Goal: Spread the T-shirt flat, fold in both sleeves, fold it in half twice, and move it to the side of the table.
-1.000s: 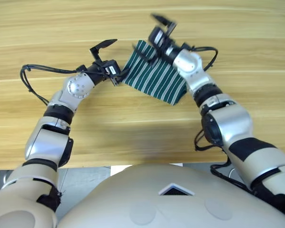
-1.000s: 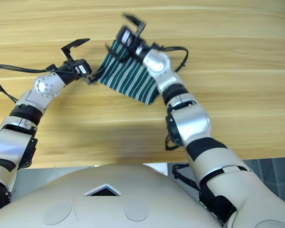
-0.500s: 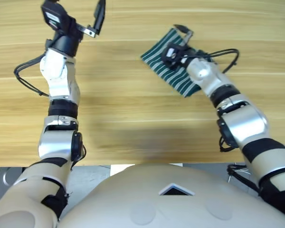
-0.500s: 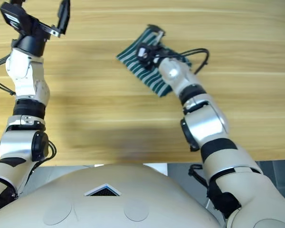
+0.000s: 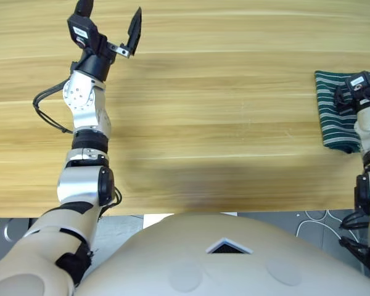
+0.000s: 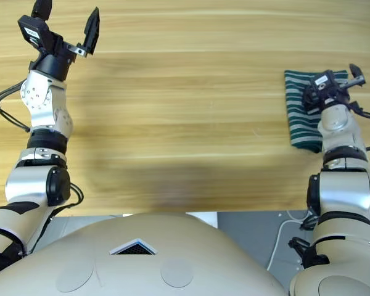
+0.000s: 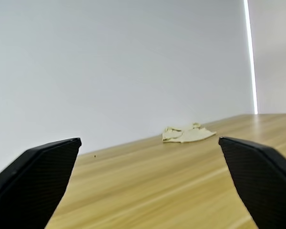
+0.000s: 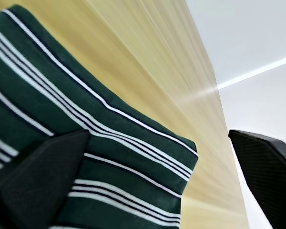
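Observation:
The green T-shirt with white stripes (image 6: 299,120) lies folded into a small rectangle at the table's far right edge. My right gripper (image 6: 336,83) is low over its far end and open. In the right wrist view one finger (image 8: 38,181) rests on or just above the striped cloth (image 8: 109,138), and the other finger (image 8: 267,176) is wide of it, past the shirt's edge. My left gripper (image 5: 110,21) is raised at the far left of the table, open and empty, well away from the shirt.
The wooden table (image 5: 222,123) stretches bare between the two arms. A small cream cloth (image 7: 188,133) lies far off on the table near a white wall. The shirt sits close to the table's right side.
The right arm has carried the folded shirt from the table's middle to its far right. The left gripper moved away from the shirt and swung up to the far left.

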